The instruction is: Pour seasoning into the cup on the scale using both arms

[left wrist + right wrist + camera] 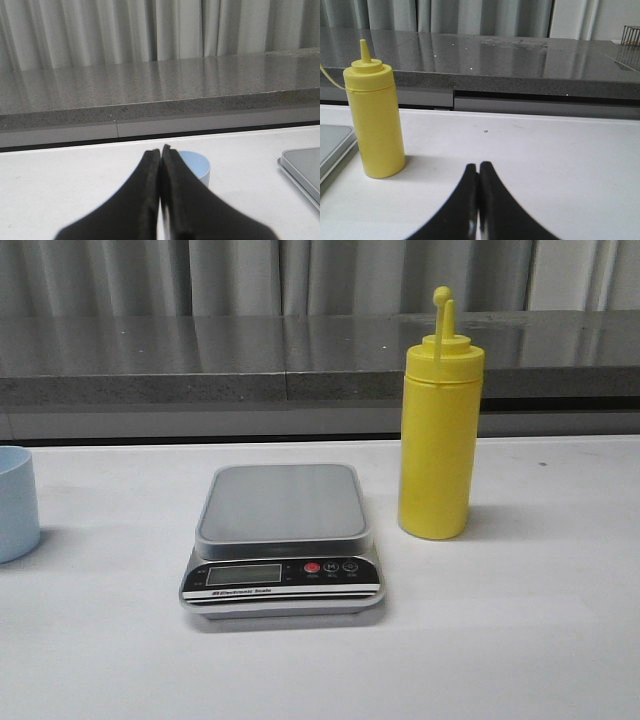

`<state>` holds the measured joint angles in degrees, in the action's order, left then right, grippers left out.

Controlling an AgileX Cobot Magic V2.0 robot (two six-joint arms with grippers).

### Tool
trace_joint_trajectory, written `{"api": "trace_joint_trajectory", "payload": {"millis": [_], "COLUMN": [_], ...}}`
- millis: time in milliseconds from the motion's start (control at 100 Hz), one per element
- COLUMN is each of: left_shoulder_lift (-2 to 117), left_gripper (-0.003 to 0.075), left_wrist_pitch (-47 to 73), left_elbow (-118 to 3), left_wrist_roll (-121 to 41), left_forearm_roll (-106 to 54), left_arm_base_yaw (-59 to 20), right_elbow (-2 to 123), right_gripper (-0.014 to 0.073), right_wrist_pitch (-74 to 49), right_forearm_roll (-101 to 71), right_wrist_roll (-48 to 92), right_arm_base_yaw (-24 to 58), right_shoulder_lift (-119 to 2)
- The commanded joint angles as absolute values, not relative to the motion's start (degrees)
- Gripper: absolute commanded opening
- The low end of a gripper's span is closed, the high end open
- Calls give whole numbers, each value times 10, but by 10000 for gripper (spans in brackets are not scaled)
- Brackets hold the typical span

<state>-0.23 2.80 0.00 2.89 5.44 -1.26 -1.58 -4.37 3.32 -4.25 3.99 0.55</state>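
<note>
Three task items sit on the white table (520,640), none of them touching another. Flat silver-grey digital scale (283,540) with square platform and black front panel is at centre in my front view, platform bare, LCD and red button facing me. Tall yellow plastic squeeze bottle (438,430) stands upright just beside the scale on its right, slightly farther back, pointed nozzle bare, ball-tipped cap on its tether sticking up next to it. Small light blue plastic cup (15,502) stands at the left edge of front view, well apart from the scale, cut off by the frame.

Neither arm shows in front view. From my left wrist camera the left gripper (161,150) has its black fingers pressed together, nothing between them; the cup (196,164) is just beyond the tips, partly hidden by them, and a corner of the scale (302,170) shows off to one side. From my right wrist camera the right gripper (478,167) is also closed and empty, high over bare table, with the bottle (374,120) off to the side and apart from it, scale edge (335,145) next to the bottle.

Grey stone ledge (200,370) and pale curtains (250,275) behind the table.
</note>
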Motion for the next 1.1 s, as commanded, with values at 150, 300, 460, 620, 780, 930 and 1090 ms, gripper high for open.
{"api": "trace_joint_trajectory", "payload": {"millis": [150, 300, 460, 620, 780, 930, 1090], "left_shoulder_lift": [-20, -20, -10, 42, 140, 249, 358], "left_gripper": [-20, -20, -20, -20, -20, -20, -20], "left_wrist_pitch": [-20, -20, 15, 68, 116, 169, 188], "left_elbow": [23, 18, -21, -92, -190, -286, -366], "left_wrist_roll": [33, 33, 33, 42, 45, 45, 45], "left_forearm_roll": [52, 52, 35, 22, 18, 18, 18], "left_arm_base_yaw": [-13, -13, -13, -13, -13, -13, -13], "right_elbow": [-3, -3, -3, -3, -3, -3, -3], "right_gripper": [-69, -69, -69, -69, -69, -69, -69], "right_wrist_pitch": [3, 3, 3, 3, 3, 3, 3], "right_forearm_roll": [34, 34, 34, 34, 34, 34, 34], "right_wrist_roll": [-41, -41, -41, -41, -41, -41, -41], "right_arm_base_yaw": [36, 36, 36, 36, 36, 36, 36], "right_shoulder_lift": [18, 18, 18, 18, 18, 18, 18]}}
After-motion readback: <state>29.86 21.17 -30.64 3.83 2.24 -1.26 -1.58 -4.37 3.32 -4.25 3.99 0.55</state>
